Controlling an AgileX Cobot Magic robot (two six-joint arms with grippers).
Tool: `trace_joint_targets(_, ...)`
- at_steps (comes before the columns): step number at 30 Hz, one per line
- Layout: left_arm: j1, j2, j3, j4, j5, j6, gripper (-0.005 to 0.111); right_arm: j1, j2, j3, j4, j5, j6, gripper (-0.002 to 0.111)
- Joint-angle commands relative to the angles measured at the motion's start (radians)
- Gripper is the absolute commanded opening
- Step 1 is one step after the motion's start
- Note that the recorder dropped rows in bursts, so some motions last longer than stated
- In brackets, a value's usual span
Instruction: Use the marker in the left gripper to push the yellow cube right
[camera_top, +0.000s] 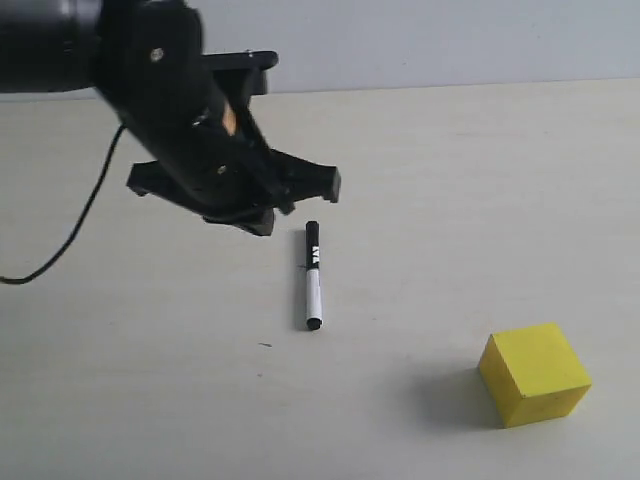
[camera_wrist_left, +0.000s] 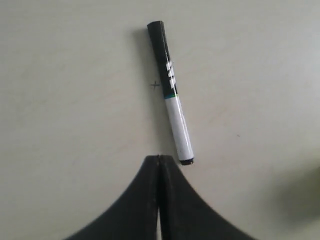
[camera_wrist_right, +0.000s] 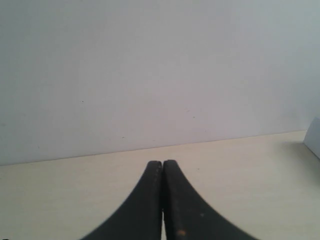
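The marker (camera_top: 313, 277) lies flat on the pale table, black cap towards the back, white barrel towards the front. Nothing holds it. My left gripper (camera_top: 258, 215) hangs above the table just left of the cap end, shut with nothing between its fingers. In the left wrist view the marker (camera_wrist_left: 170, 90) lies just past the tips of the left gripper (camera_wrist_left: 159, 157), its small black end close beside them. The yellow cube (camera_top: 533, 373) rests at the front right, well apart from the marker. My right gripper (camera_wrist_right: 162, 162) is shut and empty; it does not show in the exterior view.
A black cable (camera_top: 80, 220) trails from the left arm across the table's left side. A grey wall runs behind the table's far edge (camera_top: 450, 85). The right wrist view catches a pale object (camera_wrist_right: 315, 142) at its side.
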Motion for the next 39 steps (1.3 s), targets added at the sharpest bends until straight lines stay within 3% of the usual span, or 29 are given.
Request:
trace_joint_targets(1, 0.003, -0.299, 0.316, 0.022, -0.274, -0.003, 0.0, -0.007, -0.007, 0.005, -0.004, -0.002, -0.006, 0.0)
trace_joint_targets(6, 0.003, -0.755, 0.609, -0.017, -0.416, -0.003, 0.0, -0.007, -0.007, 0.005, -0.004, -0.002, -0.006, 0.0)
trace_joint_targets(11, 0.003, -1.081, 0.672, -0.022, -0.371, 0.005, 0.0, -0.007, -0.007, 0.005, -0.004, -0.002, -0.006, 0.0)
trace_joint_targets(19, 0.003, -1.279, 0.672, 0.0, -0.371, 0.006, 0.0, -0.007, -0.007, 0.005, -0.004, -0.002, -0.006, 0.0)
trace_joint_targets(23, 0.008, -1.327, 0.696, 0.029, -0.362, 0.116, 0.0, -0.007, -0.007, 0.005, -0.006, -0.002, -0.006, 0.0)
trace_joint_targets(30, 0.244, -1.518, 0.902, 0.044, -0.389, 0.314, 0.0, -0.007, -0.007, 0.005, -0.006, -0.002, -0.006, 0.0)
trace_joint_targets(35, 0.397, -1.606, 1.055, 0.077, -0.547, 0.362, 0.0, -0.007, -0.007, 0.005, -0.006, -0.002, -0.006, 0.0)
trace_joint_targets(39, 0.472, -1.674, 1.169, 0.073, -0.672, 0.341, 0.0, -0.007, -0.007, 0.005, -0.004, -0.002, -0.006, 0.0)
